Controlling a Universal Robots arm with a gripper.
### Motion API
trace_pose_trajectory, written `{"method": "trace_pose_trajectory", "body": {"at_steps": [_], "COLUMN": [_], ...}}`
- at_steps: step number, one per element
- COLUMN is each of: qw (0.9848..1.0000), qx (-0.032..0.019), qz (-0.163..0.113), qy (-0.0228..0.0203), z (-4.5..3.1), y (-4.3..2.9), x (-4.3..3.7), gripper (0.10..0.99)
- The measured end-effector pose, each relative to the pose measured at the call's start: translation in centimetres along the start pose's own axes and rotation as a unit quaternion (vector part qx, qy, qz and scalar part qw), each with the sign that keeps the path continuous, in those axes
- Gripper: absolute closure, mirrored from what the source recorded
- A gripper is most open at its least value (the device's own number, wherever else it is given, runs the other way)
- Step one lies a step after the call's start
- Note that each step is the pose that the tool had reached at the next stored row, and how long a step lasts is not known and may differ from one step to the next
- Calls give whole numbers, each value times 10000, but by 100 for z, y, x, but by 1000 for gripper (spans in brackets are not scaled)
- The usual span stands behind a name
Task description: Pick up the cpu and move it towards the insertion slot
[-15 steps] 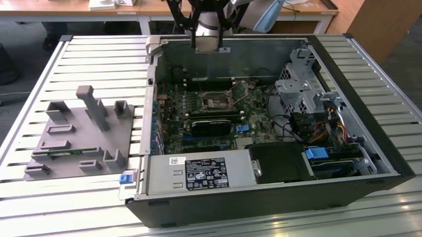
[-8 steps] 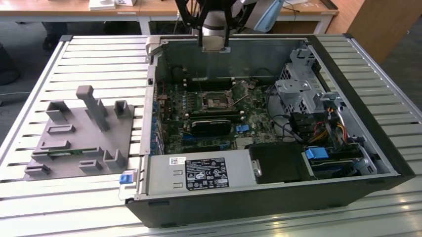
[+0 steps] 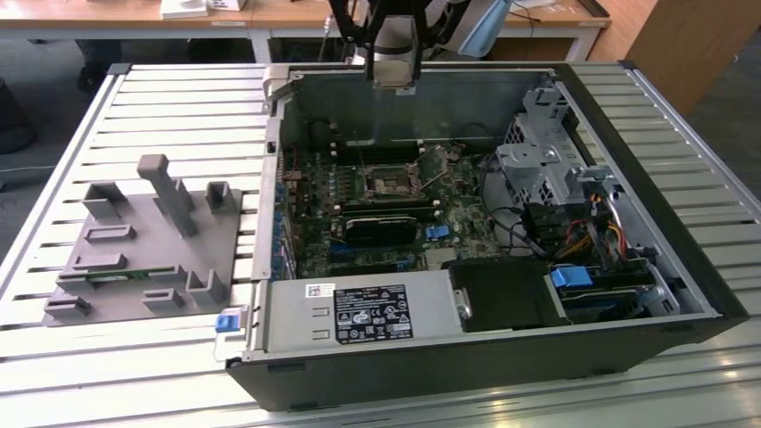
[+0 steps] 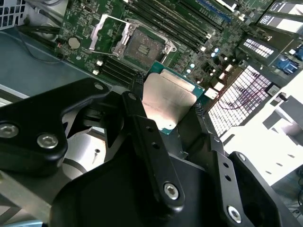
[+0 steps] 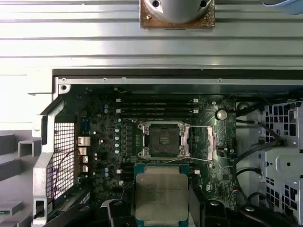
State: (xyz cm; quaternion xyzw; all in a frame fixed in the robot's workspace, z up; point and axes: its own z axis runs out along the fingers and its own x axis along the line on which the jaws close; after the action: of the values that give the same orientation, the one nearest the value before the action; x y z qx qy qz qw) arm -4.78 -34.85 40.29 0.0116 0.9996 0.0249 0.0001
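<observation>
Over green motherboard (image 5: 104, 142), hand (image 4: 168, 113) pinches flat silvery cpu (image 5: 161, 195).

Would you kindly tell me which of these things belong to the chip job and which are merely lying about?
Part of the job:
- chip, held in the claw
- open socket on the board

Just lying about:
- grey plastic fixture
- power supply box
- blue connector
</observation>
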Motion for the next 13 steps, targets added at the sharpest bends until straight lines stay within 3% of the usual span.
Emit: {"method": "trace_pose_trajectory", "body": {"at_steps": [13], "qw": [10000], "qx": [0], "qz": [-24], "qy": [1], "z": [8], "y": [147], "x": [-86], "gripper": [549]}}
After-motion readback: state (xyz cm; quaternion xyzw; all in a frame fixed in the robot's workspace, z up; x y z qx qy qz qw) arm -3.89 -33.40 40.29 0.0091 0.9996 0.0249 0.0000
